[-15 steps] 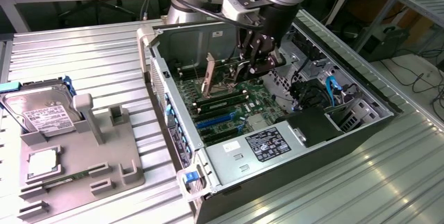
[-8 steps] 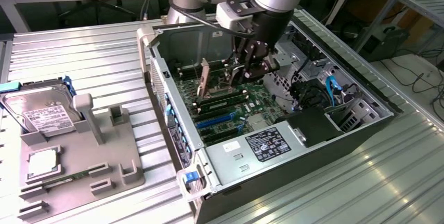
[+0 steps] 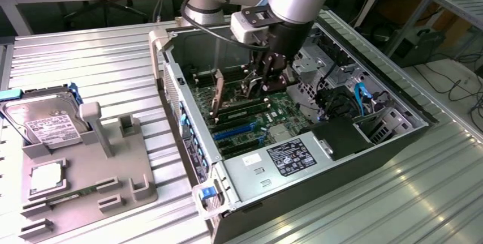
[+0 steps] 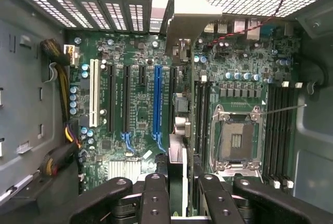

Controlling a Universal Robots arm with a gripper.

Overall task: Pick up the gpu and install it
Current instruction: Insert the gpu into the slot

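Dark gpu (image 4: 177,109) is pinched edge-on between my gripper's (image 4: 177,195) jaws; I'd hold it square over the black slot (image 4: 172,86) directly beneath them.

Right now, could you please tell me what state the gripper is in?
Gripper: closed on the gpu, holding it edge-down above the motherboard inside the computer case.

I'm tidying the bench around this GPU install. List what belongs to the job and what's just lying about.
Job: gpu, held in the gripper; motherboard; case.
Lying about: hard drive; memory stick; grey holder.
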